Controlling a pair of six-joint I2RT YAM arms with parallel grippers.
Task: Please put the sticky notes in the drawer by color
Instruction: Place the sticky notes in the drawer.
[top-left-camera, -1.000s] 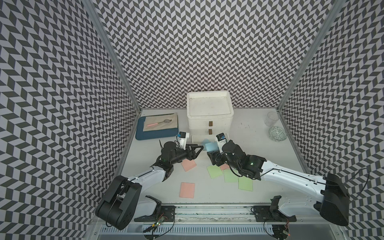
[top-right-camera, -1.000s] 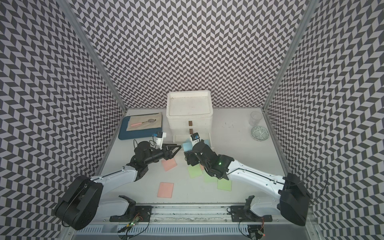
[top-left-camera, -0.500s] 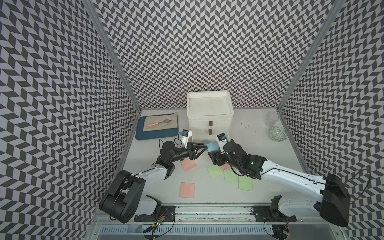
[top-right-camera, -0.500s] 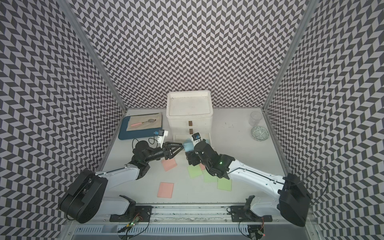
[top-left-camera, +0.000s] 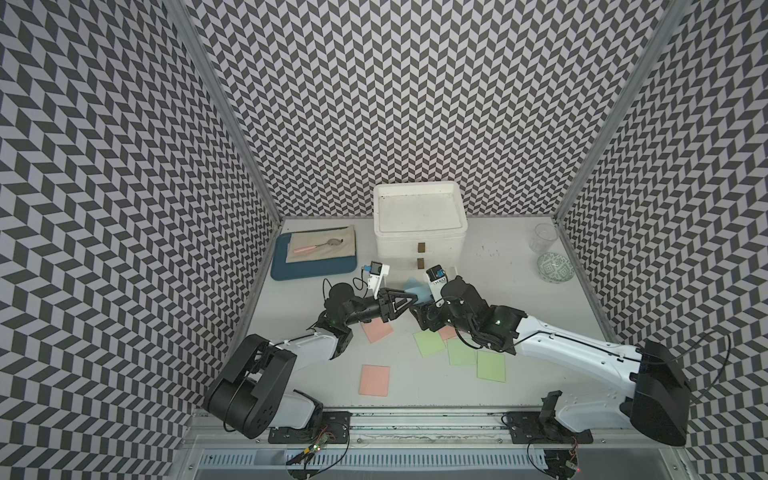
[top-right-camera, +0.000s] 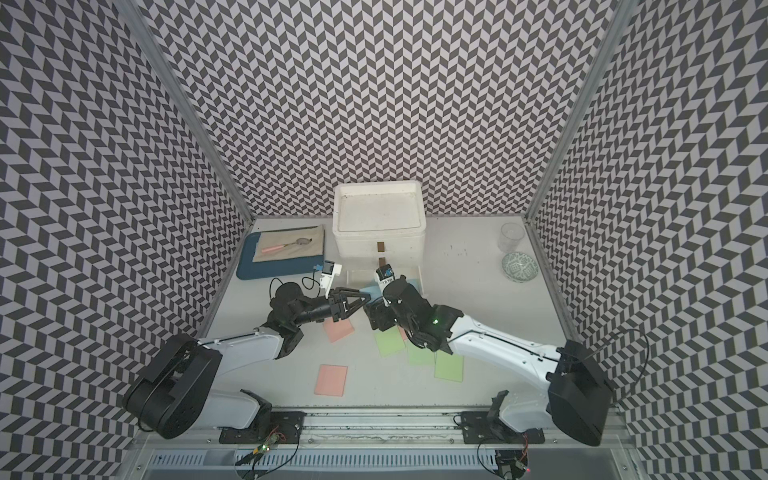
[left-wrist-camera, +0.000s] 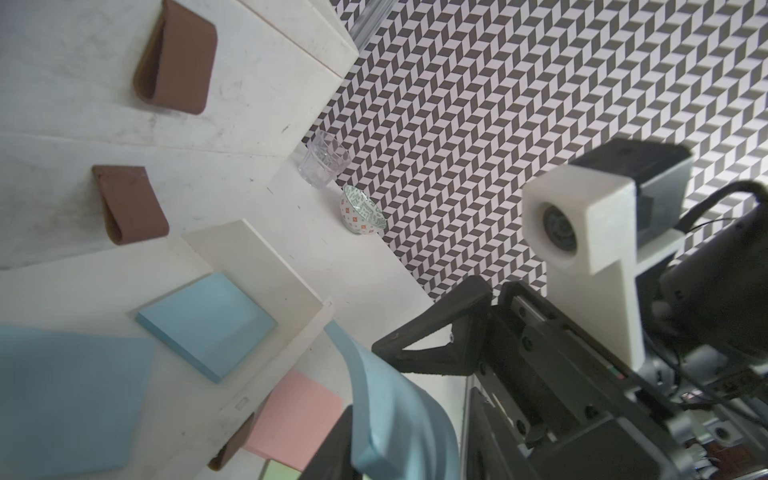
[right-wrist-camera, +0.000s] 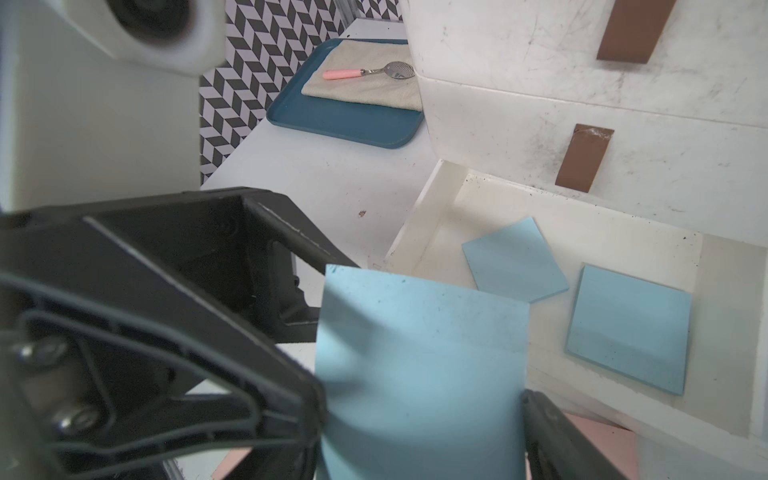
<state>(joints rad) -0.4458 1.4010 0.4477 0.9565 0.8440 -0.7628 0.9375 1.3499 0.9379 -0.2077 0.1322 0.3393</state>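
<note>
A light blue sticky note (top-left-camera: 415, 286) (right-wrist-camera: 419, 365) hangs in front of the white drawer unit (top-left-camera: 417, 245). My right gripper (top-left-camera: 419, 309) (right-wrist-camera: 419, 415) is shut on its two side edges. My left gripper (top-left-camera: 410, 297) (left-wrist-camera: 386, 449) is closing on the same note (left-wrist-camera: 395, 415), which bends. The bottom drawer (right-wrist-camera: 415, 216) is pulled out, with two blue notes (right-wrist-camera: 515, 259) (right-wrist-camera: 627, 328) lying inside. On the table lie three green notes (top-left-camera: 429, 343) (top-left-camera: 460, 352) (top-left-camera: 491, 365) and pink notes (top-left-camera: 376, 330) (top-left-camera: 375, 380), another pink one (top-left-camera: 448, 332) partly under my right arm.
A blue tray (top-left-camera: 313, 270) with a beige cloth and a pink-handled spoon lies left of the drawer unit. A clear glass (top-left-camera: 544, 237) and a patterned bowl (top-left-camera: 555, 268) stand at the back right. The two upper drawers are closed.
My left arm has reached right to the blue note held by the right gripper, and its jaws are closing on it. The right arm has barely moved.
</note>
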